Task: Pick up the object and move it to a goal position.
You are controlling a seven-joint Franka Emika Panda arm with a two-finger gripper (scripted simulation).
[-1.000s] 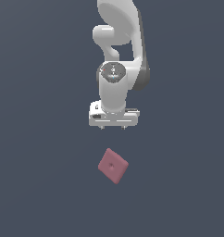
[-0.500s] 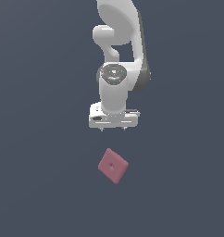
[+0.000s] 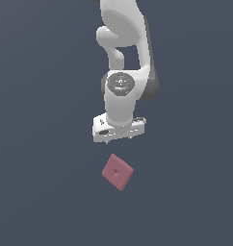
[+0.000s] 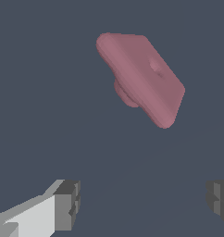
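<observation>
Dark grey counter lay bare around the pink block (image 3: 117, 172), which sat turned cornerwise just beyond the gripper (image 3: 119, 140), its fingers (image 4: 65, 205) spread wide, holding nothing.

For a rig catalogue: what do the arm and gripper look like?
The arm is smooth, rounded and glossy white, with a grey circular joint cap. The gripper has a white boxy body; its fingers end in dark grey ridged pads. No cables show.
</observation>
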